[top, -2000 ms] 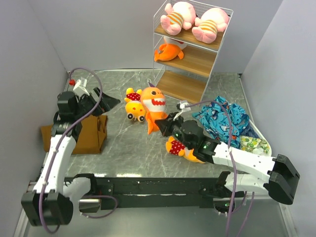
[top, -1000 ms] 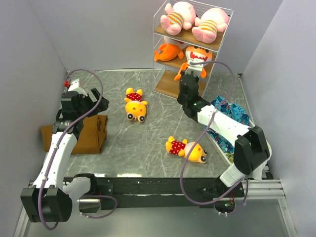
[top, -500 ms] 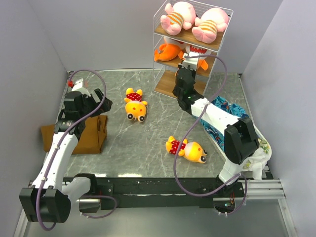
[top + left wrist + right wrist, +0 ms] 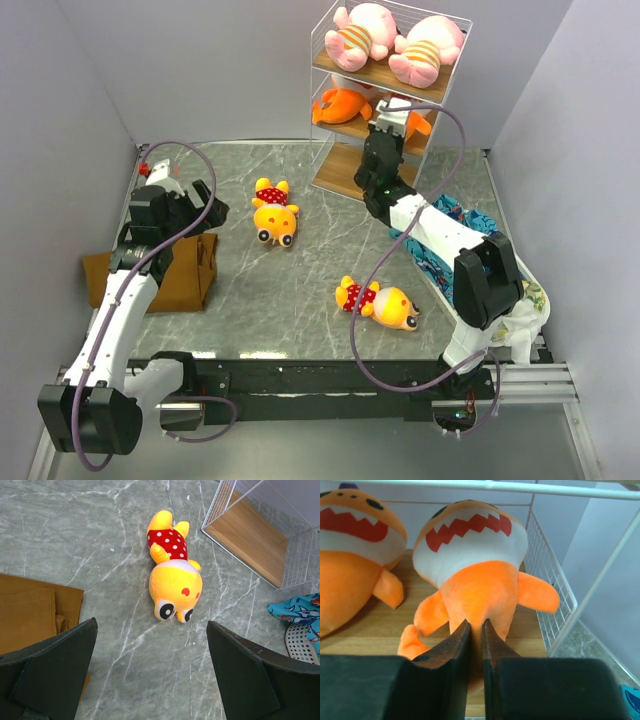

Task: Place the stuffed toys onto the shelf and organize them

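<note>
Half a second back the right tool (image 4: pixel 475 627) held the orange fish toy (image 4: pixel 470 565) at the front edge of the middle board of the shelf (image 4: pixel 365 177). Now it has pushed further in, and the fish stands right of its twin (image 4: pixel 350 555), close to the wire side wall. The tool is pinching the fish's tail end. The fish is upright, long axis vertical, toothy mouth facing the tool (its tail tip is hidden between the fingers, and the twin is cut off at the left edge). From above, the arm covers most of it. The left tool (image 4: pixel 151 621) is held spread to the left of a yellow toy (image 4: pixel 175 580) lying on the counter (image 4: pixel 100 540), head toward the arm bases.
</note>
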Robot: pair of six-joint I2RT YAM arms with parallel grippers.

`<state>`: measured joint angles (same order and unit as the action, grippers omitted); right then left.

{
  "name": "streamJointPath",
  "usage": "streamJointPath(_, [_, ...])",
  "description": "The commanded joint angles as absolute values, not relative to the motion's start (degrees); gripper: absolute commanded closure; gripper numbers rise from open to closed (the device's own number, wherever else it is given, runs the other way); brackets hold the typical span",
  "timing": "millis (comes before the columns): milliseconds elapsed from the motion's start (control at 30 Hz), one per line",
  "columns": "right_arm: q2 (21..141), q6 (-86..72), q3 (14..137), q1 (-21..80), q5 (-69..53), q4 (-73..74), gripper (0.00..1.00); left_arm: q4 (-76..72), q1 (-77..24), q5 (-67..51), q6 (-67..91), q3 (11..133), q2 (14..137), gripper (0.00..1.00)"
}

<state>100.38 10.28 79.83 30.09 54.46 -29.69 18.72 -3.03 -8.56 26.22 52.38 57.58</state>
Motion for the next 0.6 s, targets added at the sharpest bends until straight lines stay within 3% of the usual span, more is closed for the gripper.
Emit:
streamJointPath(0, [100.5,12.1,82.0,28.7,56.1,-34.9,0.93,17.4,-3.4,-8.2,25.3,52.0,56.5,0.04])
streamJointPath(67, [101.0,12.9,82.4,28.2,56.2,-35.9,1.00,17.3,-3.6,-7.9,25.3,52.2,56.4,0.04])
streamJointPath(500, [104.9,15.6,84.4,25.9,53.1,-40.2,1.00,17.4,-4.4,-7.8,25.2,52.2,57.1,0.04])
streamJointPath(567, [105.3,16.2,84.5,25.6,51.9,-40.5,0.96,17.5,-4.4,-7.7,25.2,52.3,57.1,0.04])
